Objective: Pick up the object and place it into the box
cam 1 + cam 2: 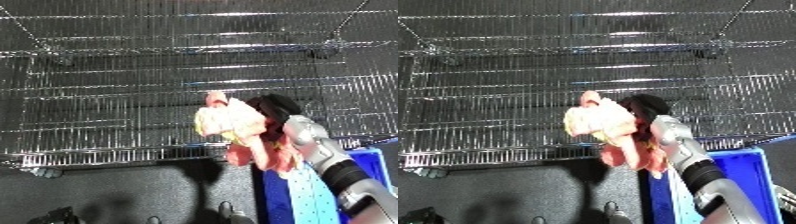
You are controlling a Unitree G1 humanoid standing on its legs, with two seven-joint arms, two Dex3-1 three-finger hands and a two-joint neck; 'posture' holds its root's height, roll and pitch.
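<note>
- Well, your right hand (271,112) had its fingers curled round the pink-and-yellow object (233,127), held up before the wire rack (133,100).
- You needed to swing it right and lower it over the blue bin (378,165) before releasing.

The scene was dim and grey, lit from above. Bright glare streaked along the wires of the metal basket (178,75), strongest on its upper bars. The whole picture was soft and grainy, and the pink and yellow object (235,130) looked smeared. Dark shadows pooled on the floor (115,195) below.
</note>
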